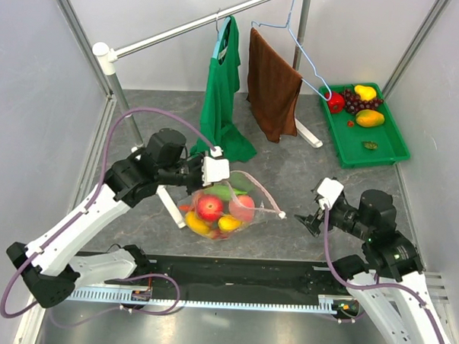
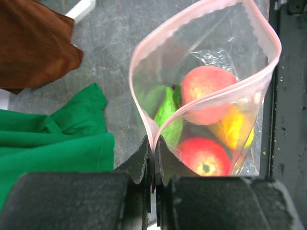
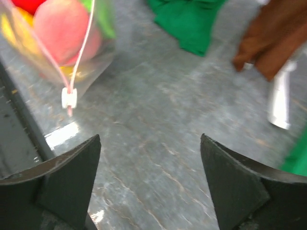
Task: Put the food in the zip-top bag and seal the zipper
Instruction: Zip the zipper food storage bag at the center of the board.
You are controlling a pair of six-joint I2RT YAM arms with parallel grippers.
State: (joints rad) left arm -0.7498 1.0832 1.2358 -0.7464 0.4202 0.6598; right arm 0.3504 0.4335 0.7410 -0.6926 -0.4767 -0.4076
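The zip-top bag [image 1: 226, 206] lies at the table's middle with its mouth gaping open, holding a red apple [image 2: 204, 155], a peach-coloured fruit [image 2: 208, 93], a green piece [image 2: 168, 117] and a yellow one [image 2: 235, 127]. My left gripper [image 2: 153, 142] is shut on the pink zipper [image 2: 144, 72] at the bag's left end. The white slider [image 3: 69, 98] sits at the zipper's far end, free. My right gripper [image 3: 148, 139] hangs open just right of it [image 1: 310, 220], holding nothing. More food [image 1: 360, 101] lies in the green tray [image 1: 402, 145].
A green cloth [image 1: 222, 88] and a brown towel [image 1: 273, 82] hang from the rail behind the bag, the towel over a wire hanger [image 1: 296, 38]. The stand's white foot [image 1: 307, 133] lies beside the tray. A black channel [image 1: 240, 271] runs along the near edge.
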